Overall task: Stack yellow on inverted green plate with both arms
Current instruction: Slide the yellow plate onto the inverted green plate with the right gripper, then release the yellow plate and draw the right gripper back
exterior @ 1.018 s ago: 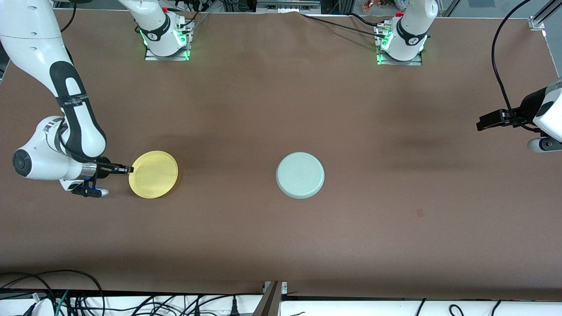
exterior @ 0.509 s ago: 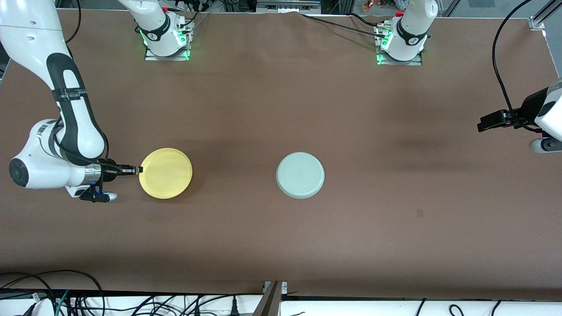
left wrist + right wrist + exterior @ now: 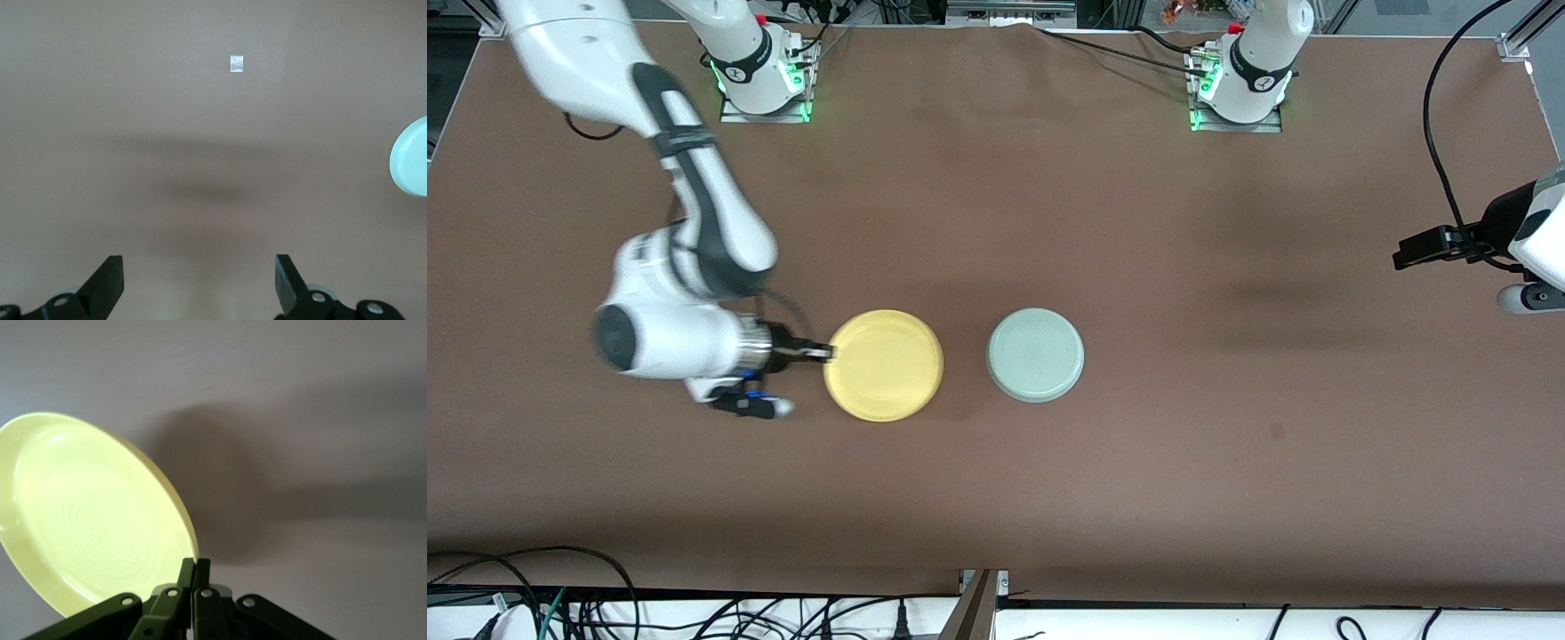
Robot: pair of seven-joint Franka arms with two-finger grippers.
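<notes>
Front view: the right gripper (image 3: 818, 353), clamped on the yellow plate's (image 3: 884, 364) rim, carries it left of frame centre. Next, it needs centring over the upturned green plate (image 3: 1035, 355). The left gripper (image 3: 200, 283) waits, fingers apart.

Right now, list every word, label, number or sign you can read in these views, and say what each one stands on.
None can be read.
Dark band on the right arm: lettering too blurred to read.
Round marks on the two arm bases: too small to read.
Yellow plate, green plate, small pale square on the table: no text.
</notes>
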